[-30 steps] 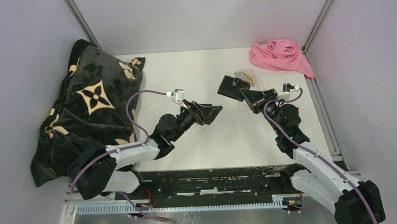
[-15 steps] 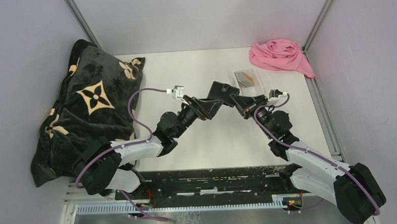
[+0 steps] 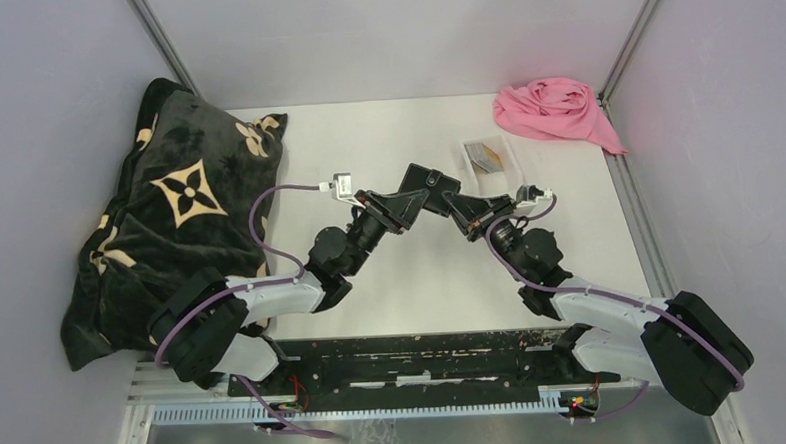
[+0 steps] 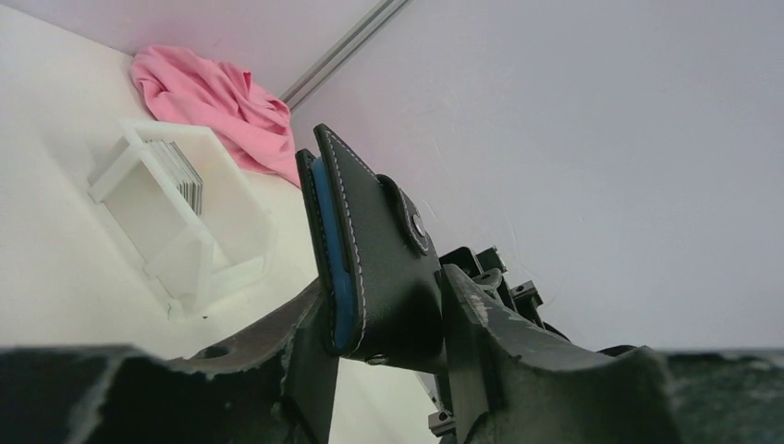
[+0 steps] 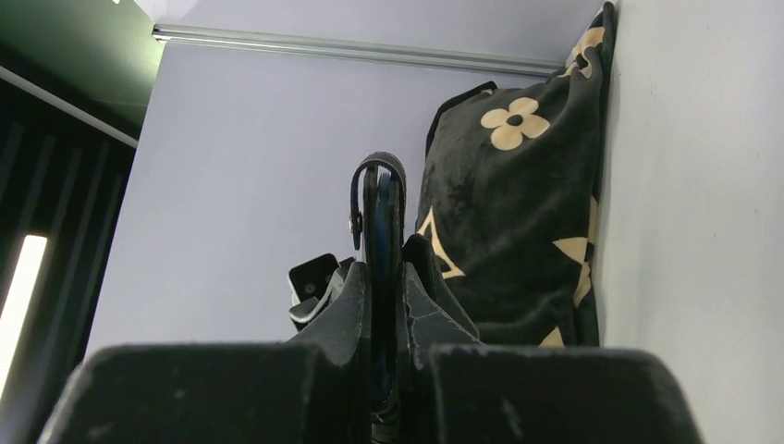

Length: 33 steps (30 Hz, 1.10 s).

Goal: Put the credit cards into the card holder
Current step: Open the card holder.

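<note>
Card holder (image 3: 429, 183), folded, held aloft, long axis left-right; right gripper (image 3: 454, 202) clamps one end, left gripper (image 3: 405, 203) is closing on the other.

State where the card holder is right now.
In the top view, the card holder is held above the middle of the table, gripped by the right pincer with the left pincer still closing on it, just near-left of the clear tray.

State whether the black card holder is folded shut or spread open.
Folded shut: on the card holder, both black covers lie together with only a thin blue strip between, and the strap laps over its edge.
</note>
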Available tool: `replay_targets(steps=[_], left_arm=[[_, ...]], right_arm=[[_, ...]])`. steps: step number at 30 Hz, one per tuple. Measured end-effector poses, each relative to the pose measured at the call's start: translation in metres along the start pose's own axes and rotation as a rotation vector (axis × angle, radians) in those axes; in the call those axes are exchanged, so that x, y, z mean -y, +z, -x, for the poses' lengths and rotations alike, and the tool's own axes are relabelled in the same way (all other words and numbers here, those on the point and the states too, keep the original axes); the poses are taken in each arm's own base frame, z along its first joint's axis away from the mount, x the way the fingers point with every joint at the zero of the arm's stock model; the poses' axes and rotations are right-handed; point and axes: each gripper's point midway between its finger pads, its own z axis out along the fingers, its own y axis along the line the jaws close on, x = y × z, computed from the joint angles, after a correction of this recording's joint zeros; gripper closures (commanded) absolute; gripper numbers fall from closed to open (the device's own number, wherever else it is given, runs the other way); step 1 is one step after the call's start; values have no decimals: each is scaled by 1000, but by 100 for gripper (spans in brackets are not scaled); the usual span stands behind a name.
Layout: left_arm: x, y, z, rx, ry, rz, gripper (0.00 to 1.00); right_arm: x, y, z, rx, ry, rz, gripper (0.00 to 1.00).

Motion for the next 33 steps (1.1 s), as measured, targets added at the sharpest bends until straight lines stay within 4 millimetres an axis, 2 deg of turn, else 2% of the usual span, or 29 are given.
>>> replay_targets(steps=[9, 11, 15, 19, 23, 27, 33], left_arm=[[2, -7, 9, 45, -31, -7, 84], [4, -9, 11, 48, -36, -11, 88], [4, -14, 10, 33, -34, -1, 91], [2, -20, 12, 14, -16, 41, 95], [-6, -28, 18, -2, 33, 106, 97], [-23, -36, 9, -62, 90, 190, 97], [-40, -37, -8, -181, 158, 288, 97]], right_arm=[[3, -4, -6, 11, -6, 4, 99], [3, -4, -8, 7, -14, 5, 94], [4, -8, -12, -7, -71, -9, 65], [7, -20, -13, -34, -237, -85, 49], [-8, -31, -11, -58, -425, -130, 45], [-16, -38, -8, -110, -643, -211, 44], [-3, -34, -19, -233, -894, -348, 43]])
